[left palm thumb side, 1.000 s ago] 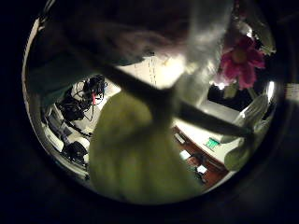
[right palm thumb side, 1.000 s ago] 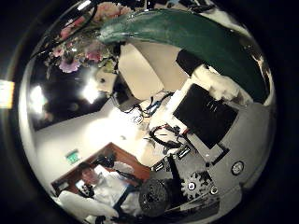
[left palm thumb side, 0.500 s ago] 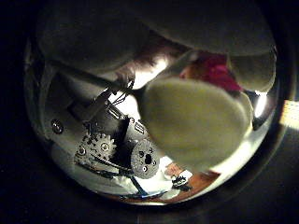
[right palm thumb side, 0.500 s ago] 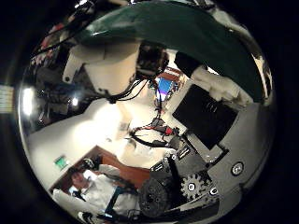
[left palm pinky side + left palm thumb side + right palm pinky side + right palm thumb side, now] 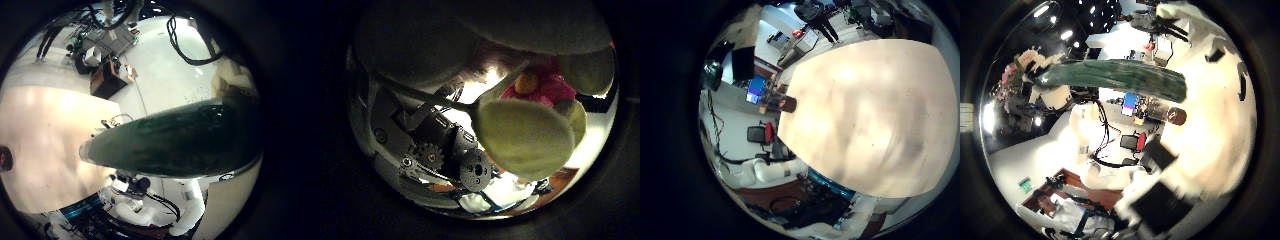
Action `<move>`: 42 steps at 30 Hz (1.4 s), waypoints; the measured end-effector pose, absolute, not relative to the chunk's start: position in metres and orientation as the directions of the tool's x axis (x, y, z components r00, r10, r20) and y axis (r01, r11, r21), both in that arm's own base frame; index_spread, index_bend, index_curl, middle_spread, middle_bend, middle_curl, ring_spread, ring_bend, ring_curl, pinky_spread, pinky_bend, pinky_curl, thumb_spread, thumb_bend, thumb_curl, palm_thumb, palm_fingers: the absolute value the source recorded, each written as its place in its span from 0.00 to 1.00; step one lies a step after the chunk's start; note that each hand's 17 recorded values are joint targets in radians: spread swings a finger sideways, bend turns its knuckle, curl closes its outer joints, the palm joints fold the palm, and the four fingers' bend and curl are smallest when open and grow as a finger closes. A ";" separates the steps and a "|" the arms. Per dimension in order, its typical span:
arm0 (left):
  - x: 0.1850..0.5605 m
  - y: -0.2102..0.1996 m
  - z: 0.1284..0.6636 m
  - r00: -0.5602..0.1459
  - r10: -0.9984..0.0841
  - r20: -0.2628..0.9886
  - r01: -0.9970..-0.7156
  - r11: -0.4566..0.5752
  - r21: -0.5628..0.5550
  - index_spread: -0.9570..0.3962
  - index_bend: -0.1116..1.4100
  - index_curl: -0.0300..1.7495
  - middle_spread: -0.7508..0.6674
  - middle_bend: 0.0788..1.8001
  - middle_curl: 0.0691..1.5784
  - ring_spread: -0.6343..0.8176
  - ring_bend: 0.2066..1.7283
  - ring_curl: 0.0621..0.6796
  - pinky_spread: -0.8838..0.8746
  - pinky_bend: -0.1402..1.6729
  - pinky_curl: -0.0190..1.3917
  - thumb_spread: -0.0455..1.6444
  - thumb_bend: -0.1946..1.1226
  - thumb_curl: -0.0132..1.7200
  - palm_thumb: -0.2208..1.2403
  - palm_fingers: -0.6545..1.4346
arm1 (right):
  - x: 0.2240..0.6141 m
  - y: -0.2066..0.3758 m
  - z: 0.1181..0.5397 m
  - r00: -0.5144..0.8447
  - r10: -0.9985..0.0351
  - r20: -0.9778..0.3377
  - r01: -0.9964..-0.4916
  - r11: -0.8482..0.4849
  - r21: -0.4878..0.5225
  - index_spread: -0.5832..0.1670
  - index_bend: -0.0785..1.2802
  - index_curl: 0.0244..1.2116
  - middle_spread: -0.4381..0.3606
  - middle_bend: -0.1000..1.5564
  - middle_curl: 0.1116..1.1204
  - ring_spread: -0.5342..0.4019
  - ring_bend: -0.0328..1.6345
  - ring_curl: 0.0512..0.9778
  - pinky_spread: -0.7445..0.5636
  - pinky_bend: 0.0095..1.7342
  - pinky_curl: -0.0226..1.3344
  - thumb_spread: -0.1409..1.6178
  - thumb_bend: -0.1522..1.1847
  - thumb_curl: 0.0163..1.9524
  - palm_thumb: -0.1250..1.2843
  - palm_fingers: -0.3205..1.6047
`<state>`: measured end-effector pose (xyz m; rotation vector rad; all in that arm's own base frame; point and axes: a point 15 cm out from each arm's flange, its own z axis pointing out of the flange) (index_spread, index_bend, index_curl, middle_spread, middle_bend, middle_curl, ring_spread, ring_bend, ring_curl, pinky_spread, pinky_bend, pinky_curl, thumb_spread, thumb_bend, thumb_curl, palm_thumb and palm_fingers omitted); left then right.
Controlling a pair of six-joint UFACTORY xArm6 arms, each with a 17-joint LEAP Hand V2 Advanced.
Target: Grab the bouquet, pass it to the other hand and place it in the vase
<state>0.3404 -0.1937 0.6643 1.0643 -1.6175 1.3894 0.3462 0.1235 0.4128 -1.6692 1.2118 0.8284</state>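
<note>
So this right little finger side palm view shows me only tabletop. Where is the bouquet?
Observer: The right thumb side palm view shows the bouquet, its wrapped stems stretching across.
Operator: Any blooms?
Observer: A flower sits close in the left thumb side palm view.
Operator: Near that palm, then?
Observer: Yes, the wrap fills much of the left little finger side palm view.

light: ceiling lamps (image 5: pixel 1068 35) bright, glare spots | table (image 5: pixel 870 100) unevenly lit, washed pale | leaf (image 5: pixel 525 135) pressed close, soft, out of focus | stem (image 5: pixel 170 140) dark, little detail | edges: heavy fisheye bend, black ring round every view
</note>
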 end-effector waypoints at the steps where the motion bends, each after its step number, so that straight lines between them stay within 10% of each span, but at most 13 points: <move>1: 0.340 -0.188 0.670 -0.399 -0.145 0.906 -0.917 0.057 -0.395 0.26 0.66 0.52 0.20 0.65 0.58 0.17 0.89 0.82 0.21 0.80 0.60 0.71 0.33 0.44 0.80 0.80 | 0.342 0.126 0.416 0.299 -0.347 -0.889 -0.954 -0.143 -0.265 0.35 0.28 0.36 0.57 0.40 0.28 0.64 0.56 0.42 0.64 0.65 0.57 0.65 0.08 0.33 0.53 0.11; 16: 0.347 -0.049 0.696 -0.439 -0.428 0.790 -0.801 -0.213 -0.560 0.21 0.61 0.63 0.18 0.66 0.59 0.17 0.90 0.83 0.19 0.78 0.66 0.73 0.31 0.51 0.80 0.80 | 0.344 0.124 0.419 0.308 -0.342 -0.888 -0.951 -0.145 -0.274 0.29 0.18 0.26 0.64 0.27 0.21 0.81 0.46 0.27 0.94 0.52 0.42 0.64 0.09 0.25 0.54 0.17; 42: 0.320 0.124 0.615 -0.272 -0.284 0.920 -0.743 -0.545 -0.388 0.17 0.52 0.72 0.17 0.63 0.60 0.17 0.87 0.83 0.18 0.74 0.71 0.74 0.28 0.56 0.81 0.82 | 0.374 0.134 0.425 0.322 -0.322 -0.890 -0.947 -0.106 -0.304 0.33 0.18 0.23 0.62 0.22 0.22 0.80 0.41 0.20 0.96 0.47 0.32 0.65 0.10 0.23 0.59 0.23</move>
